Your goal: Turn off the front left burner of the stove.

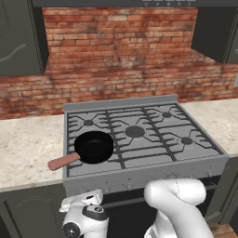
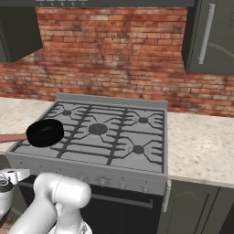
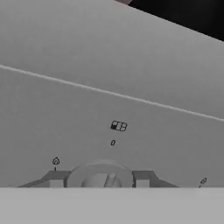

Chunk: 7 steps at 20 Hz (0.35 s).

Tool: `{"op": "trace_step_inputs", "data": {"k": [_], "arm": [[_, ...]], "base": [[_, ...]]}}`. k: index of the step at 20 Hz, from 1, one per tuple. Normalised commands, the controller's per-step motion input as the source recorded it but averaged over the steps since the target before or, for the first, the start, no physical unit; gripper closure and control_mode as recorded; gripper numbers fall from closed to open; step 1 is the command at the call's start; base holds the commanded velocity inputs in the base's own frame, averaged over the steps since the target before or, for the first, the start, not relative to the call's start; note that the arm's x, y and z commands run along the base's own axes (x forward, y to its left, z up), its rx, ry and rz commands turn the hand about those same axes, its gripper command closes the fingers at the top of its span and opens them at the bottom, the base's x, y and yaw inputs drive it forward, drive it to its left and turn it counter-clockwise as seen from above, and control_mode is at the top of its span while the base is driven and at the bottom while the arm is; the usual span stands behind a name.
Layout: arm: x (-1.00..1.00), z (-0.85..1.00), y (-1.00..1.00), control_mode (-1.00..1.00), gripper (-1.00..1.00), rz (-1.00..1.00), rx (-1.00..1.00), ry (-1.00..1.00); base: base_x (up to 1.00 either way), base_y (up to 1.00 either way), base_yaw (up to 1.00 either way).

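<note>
The stove (image 1: 139,105) (image 2: 114,101) is a wide grey gas range with grey grates. Its front left burner is hidden under a black frying pan (image 1: 94,147) (image 2: 45,132) with a reddish handle. My gripper (image 1: 87,198) (image 2: 16,174) (image 3: 99,178) is held low against the left end of the stove's front panel (image 3: 109,65). In the hand view a round grey knob (image 3: 99,176) sits between my two fingertips, one on each side of it. The gripper is open around the knob.
The large centre burner (image 1: 135,131) and the right-hand burners are bare. Beige counter (image 1: 28,148) (image 2: 201,146) runs along both sides of the stove, with a brick wall behind. Dark cabinets hang at the upper left and right. The black oven door (image 2: 123,205) lies below the panel.
</note>
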Motion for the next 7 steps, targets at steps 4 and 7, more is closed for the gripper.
{"op": "trace_step_inputs", "data": {"k": [4,7], "arm": [[0.0,0.0,0.0,-1.0,1.0,-0.31,0.49,-0.25],[0.0,0.0,0.0,-1.0,1.0,-0.33,0.49,-0.24]], "base": [[0.0,0.0,0.0],[0.0,0.0,0.0]]}}
